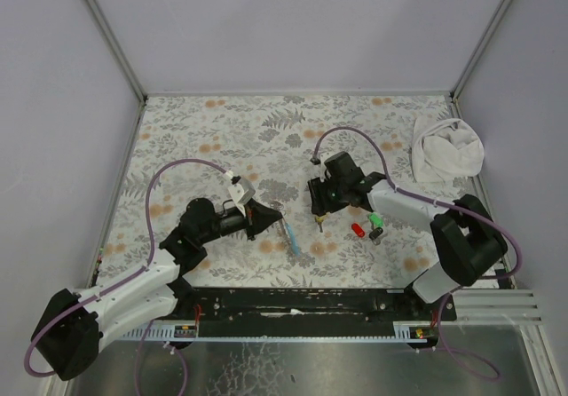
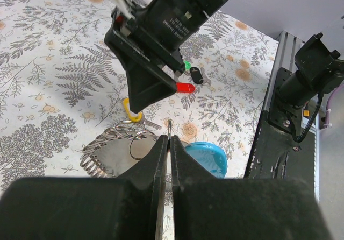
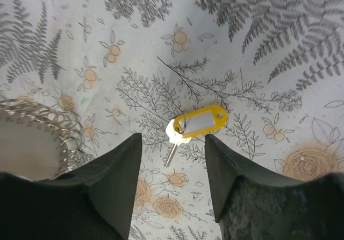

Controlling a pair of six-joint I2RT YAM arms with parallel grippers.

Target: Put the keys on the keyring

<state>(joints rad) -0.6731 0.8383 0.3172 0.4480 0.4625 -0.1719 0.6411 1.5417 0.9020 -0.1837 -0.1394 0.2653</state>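
Your small key with the yellow plastic tag head (image 3: 196, 122) lies flat on the floral-print tablecloth (image 3: 258, 46), right between the spread fingers of your right gripper (image 3: 173, 164). That gripper hangs over it released, not touching it. The big thin grey-and-light-blue keyring hoop (image 2: 207, 156) sits just left of that key. Your left gripper (image 2: 169, 143) is clenched tight on its wire, with a thin metal tip poking out between the fingers. The red key (image 1: 358, 230), green key (image 1: 376, 222) and black key (image 1: 376, 234) lie bunched together just right of the right gripper. A crumpled white cloth (image 1: 448, 147) is way off in the far right corner.
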